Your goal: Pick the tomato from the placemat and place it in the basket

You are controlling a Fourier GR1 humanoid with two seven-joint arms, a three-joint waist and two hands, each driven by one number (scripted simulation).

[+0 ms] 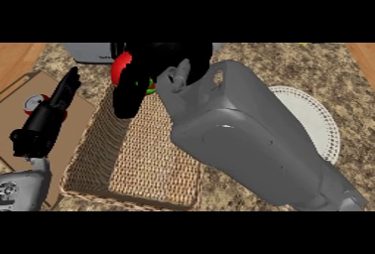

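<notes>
You see only a red sliver of the tomato [121, 68]; the rest is hidden inside your right hand [164, 57], whose dark fingers curl round it over the far end of the basket [139, 158]. The basket's floor lies open just nearer you than that hand. To the hand's right, the grey forearm [249, 144] half covers the white placemat [316, 116], and your left hand [45, 121] rests straight-fingered at the left edge.

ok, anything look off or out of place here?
Nothing stands out. The right hand curls its fingers round the tomato at the far end of the basket; the basket looks intact, the placemat lies flat to its right, and the left hand rests open at left.
</notes>
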